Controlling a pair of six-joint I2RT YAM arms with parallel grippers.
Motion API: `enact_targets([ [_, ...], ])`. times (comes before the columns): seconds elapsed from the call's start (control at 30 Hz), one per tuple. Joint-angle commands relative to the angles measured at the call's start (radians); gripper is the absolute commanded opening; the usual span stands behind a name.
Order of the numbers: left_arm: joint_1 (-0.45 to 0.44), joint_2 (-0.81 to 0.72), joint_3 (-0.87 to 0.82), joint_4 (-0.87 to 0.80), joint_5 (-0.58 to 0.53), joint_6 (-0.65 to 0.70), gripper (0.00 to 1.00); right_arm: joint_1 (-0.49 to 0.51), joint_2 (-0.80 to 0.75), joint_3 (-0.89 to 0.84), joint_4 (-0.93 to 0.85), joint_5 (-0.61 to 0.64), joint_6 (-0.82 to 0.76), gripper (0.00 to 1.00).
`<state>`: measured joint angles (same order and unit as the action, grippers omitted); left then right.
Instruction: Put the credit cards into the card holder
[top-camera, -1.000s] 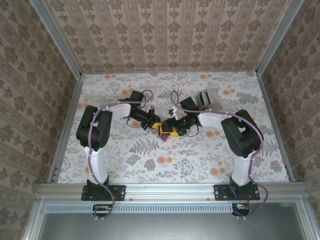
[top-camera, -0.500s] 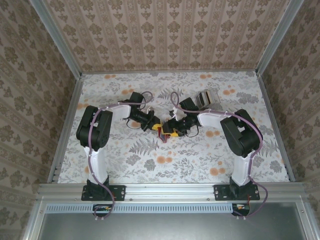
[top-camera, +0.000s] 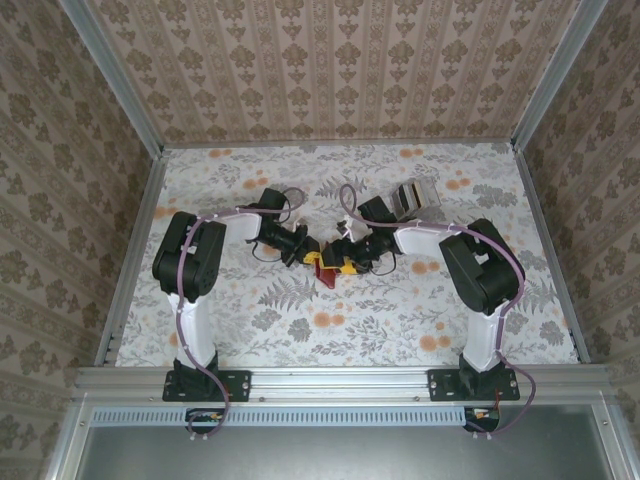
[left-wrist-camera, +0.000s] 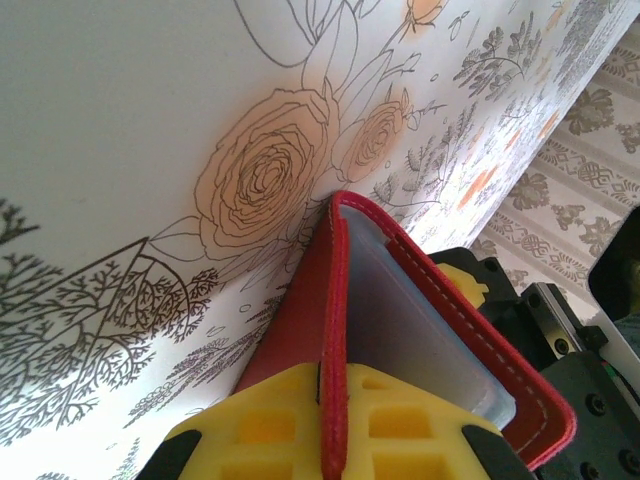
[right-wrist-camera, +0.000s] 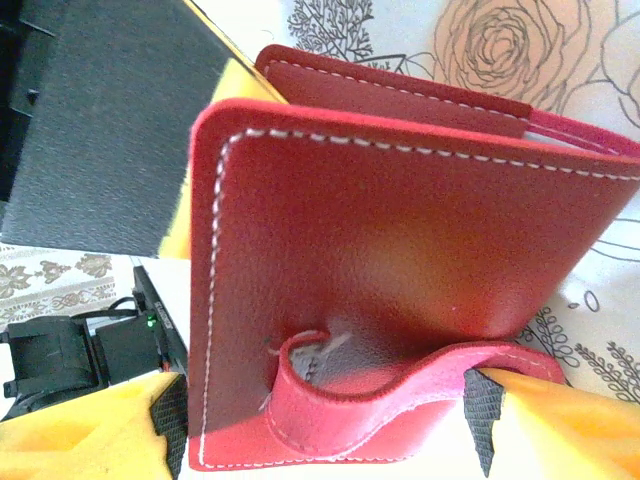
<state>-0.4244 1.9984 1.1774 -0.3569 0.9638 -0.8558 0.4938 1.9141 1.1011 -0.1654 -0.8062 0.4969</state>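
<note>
Left gripper (left-wrist-camera: 335, 392) first: its two yellow fingers (left-wrist-camera: 250, 425) are clamped tight on one cover of the red card holder (left-wrist-camera: 300, 330), the red edge running straight up between the pads. Right gripper (right-wrist-camera: 325, 425) is spread wide, one yellow finger (right-wrist-camera: 80, 435) at each lower corner of its own view, and the card holder's little tab (right-wrist-camera: 370, 400) curls between them. I can't tell whether the pads actually touch the leather.

Counting now. Two arms, two grippers, meeting nose to nose near the middle of the flowered tablecloth (top-camera: 300, 320). One card holder, pinched right between them in the overhead view. One set of pale grey-blue plastic sleeves (left-wrist-camera: 400, 320), tucked inside the opened cover in the left wrist view. One clear plastic box (top-camera: 418, 197), right of the middle toward the back of the table, behind the right arm.

As for markings, there's a line of white stitching around the cover's edge.

Now the lie of it. The card holder is splayed open like a book. In the left wrist view its long axis runs away from the left gripper's fingers, and the far corner of the fold touches the cloth just beside a drawn rose. The outer cover faces the right wrist camera, with the tab at the bottom of that view.
</note>
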Motion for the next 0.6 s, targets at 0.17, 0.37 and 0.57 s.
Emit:
enact_targets([
  [0.17,0.001,-0.038,-0.016,0.018,0.026,-0.039,0.00,0.010,0.011,0.045,-0.074,0.079,-0.024,0.77],
  [0.37,0.001,-0.043,-0.014,0.052,0.025,-0.083,0.00,0.020,-0.007,0.049,-0.120,0.150,-0.033,0.76],
  [0.57,0.002,-0.042,-0.017,0.050,0.025,-0.083,0.00,0.017,-0.016,0.036,-0.122,0.170,-0.032,0.67],
])
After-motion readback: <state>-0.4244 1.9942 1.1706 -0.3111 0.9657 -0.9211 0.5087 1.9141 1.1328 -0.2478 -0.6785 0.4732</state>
